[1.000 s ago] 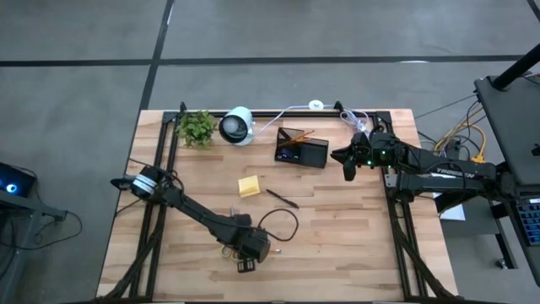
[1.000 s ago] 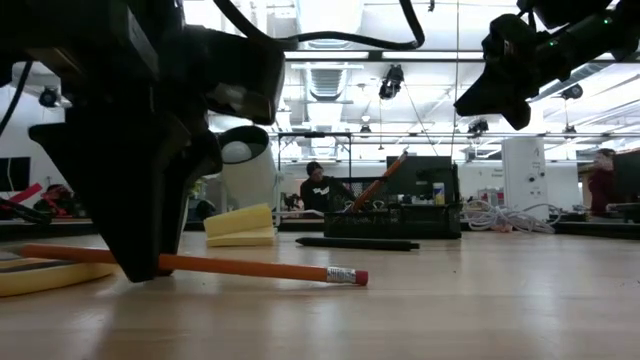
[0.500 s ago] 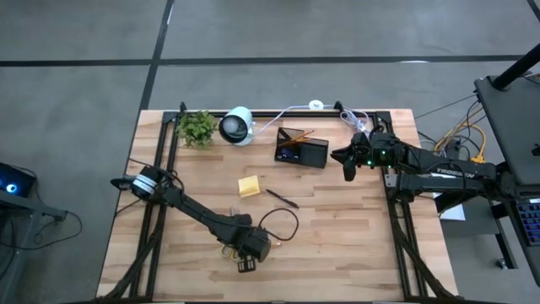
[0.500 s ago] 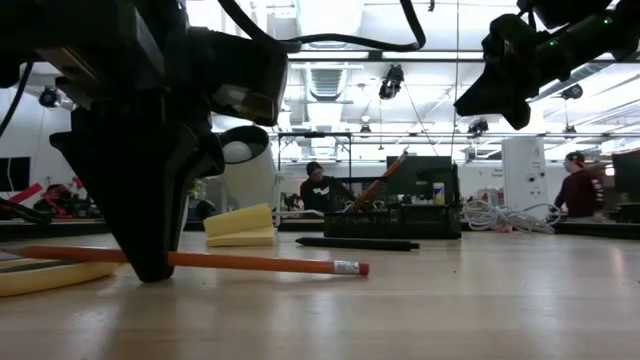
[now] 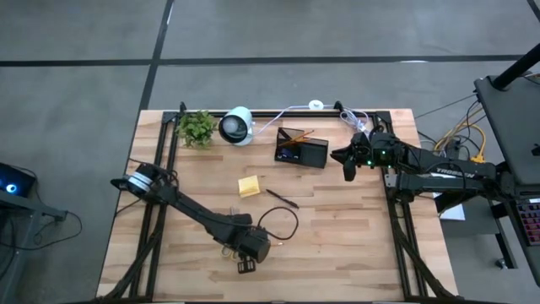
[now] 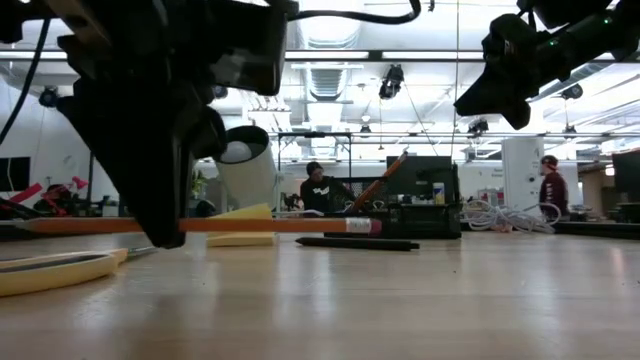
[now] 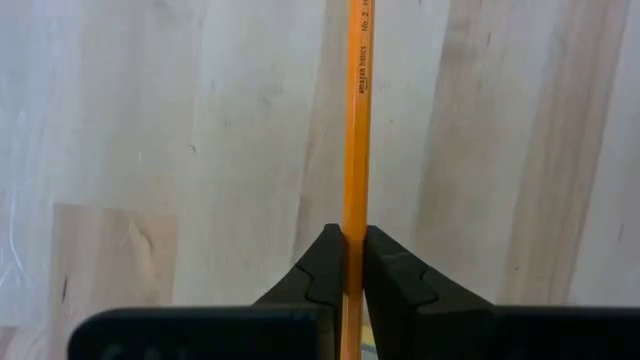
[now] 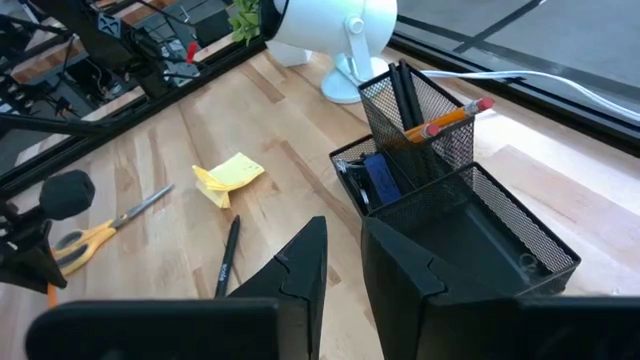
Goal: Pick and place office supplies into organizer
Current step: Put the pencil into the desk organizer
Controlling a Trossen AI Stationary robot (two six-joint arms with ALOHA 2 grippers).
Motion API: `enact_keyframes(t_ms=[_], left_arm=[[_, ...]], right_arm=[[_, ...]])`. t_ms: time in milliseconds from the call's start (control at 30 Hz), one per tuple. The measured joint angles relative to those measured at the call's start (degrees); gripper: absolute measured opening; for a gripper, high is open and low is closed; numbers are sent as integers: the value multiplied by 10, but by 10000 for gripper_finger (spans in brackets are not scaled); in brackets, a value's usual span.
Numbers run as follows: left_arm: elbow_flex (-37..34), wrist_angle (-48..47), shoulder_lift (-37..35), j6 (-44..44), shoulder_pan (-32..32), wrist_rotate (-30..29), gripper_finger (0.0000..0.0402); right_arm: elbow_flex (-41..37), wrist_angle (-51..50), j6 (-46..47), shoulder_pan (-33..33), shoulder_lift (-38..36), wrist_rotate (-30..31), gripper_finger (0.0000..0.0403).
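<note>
The left gripper (image 7: 345, 262) has squeezed shut on the orange pencil (image 6: 230, 226) and lifted it off the surface (image 6: 420, 300), far from the organizer (image 5: 301, 149), where it can go next.

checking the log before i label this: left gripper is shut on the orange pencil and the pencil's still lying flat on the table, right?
Not quite. The left gripper is shut on the orange pencil, but the pencil is not on the table: the low view shows it held level, clear of the wood.
</note>
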Motion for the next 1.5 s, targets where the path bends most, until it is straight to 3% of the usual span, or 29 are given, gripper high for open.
enact_keyframes(t_ms=[867, 1133, 1500], left_arm=[[-1, 30, -57, 37, 39, -76, 7], [-1, 44, -80, 50, 77, -97, 7], [-1, 143, -99, 44, 152, -108, 7]], right_arm=[[0, 0, -6, 0, 0, 0, 57], [0, 0, -5, 0, 0, 0, 57], [0, 0, -9, 0, 2, 0, 57]])
